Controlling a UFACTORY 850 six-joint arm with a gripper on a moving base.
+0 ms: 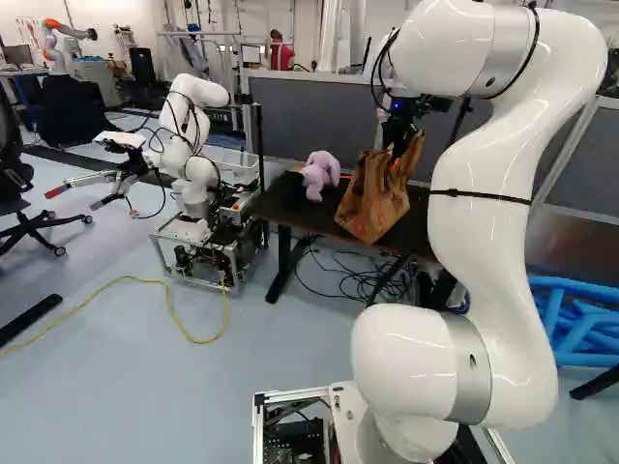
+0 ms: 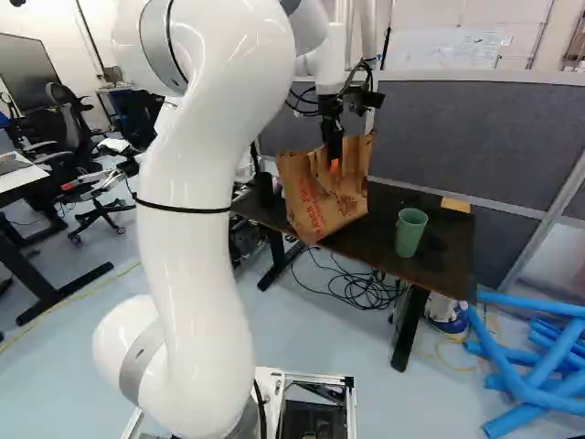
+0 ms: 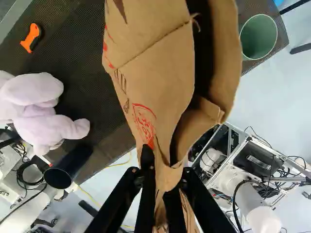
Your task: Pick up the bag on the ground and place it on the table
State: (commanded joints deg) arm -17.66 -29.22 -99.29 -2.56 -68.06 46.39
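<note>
Your gripper [image 2: 334, 161] is pinching the paper bag [image 3: 150, 82], with brown paper squeezed between its two fingers. The bag sticks out ahead of the jaws, above the table [image 3: 85, 63], and one part pokes past the table's near edge. You can't tell if its bottom touches the top. To the left of the jaws sits the purple soft toy [image 3: 46, 104], with bare table between it and the bag. The green cup [image 2: 410, 232] stands to the right of the jaws, near the table's edge, with a gap beside the bag.
</note>
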